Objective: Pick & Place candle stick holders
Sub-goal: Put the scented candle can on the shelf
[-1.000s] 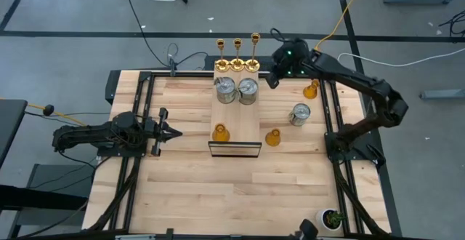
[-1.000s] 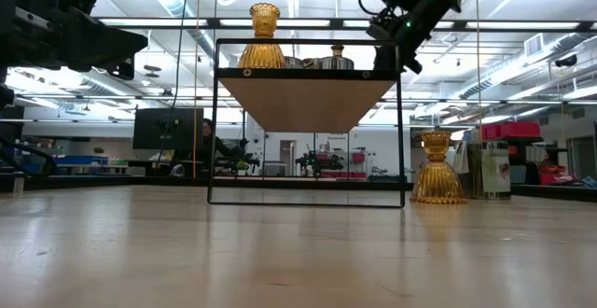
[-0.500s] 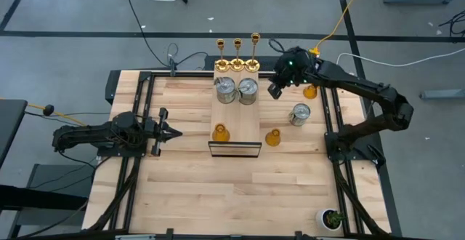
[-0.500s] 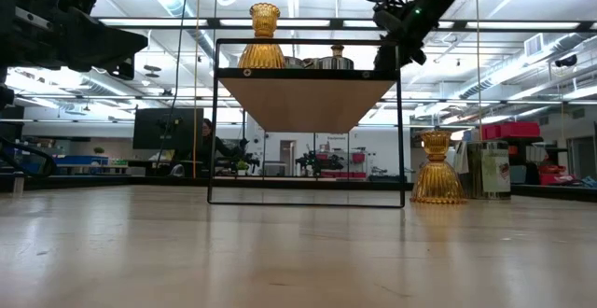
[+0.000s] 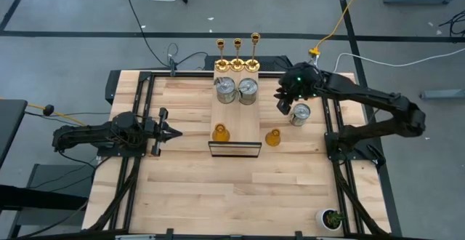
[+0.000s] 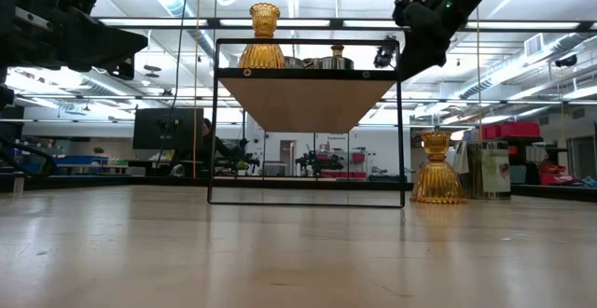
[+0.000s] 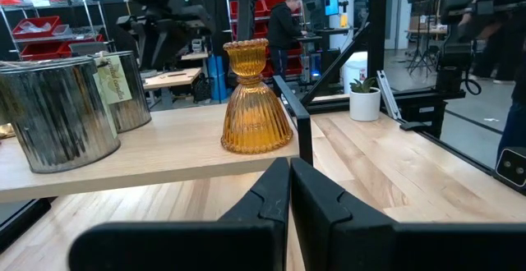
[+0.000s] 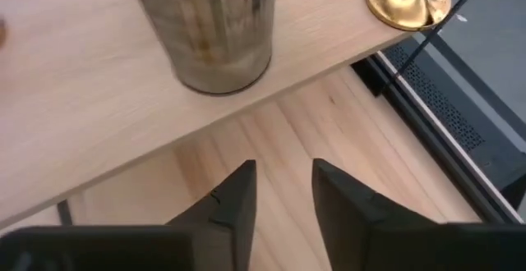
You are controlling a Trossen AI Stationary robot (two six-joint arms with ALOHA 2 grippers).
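A wooden shelf on a black frame stands mid-table. At its far end are three gold candlesticks. Two silver cans stand on it in front of them, and one amber holder is at its near end. A second amber holder and a third silver can rest on the table to the shelf's right. My right gripper hangs open and slanting down, right of the shelf and just beside that can, holding nothing. My left gripper waits shut and level, left of the shelf.
A small green potted plant stands at the table's near right corner. Black frame rails run along the table's left and right sides. Bare wood lies on the near side of the shelf.
My right gripper has drawn back from beside the gold candlesticks, going toward the table's near edge and a little right and down, and now hangs beside the silver can on the table. Its arm now covers the amber holder at the far right.
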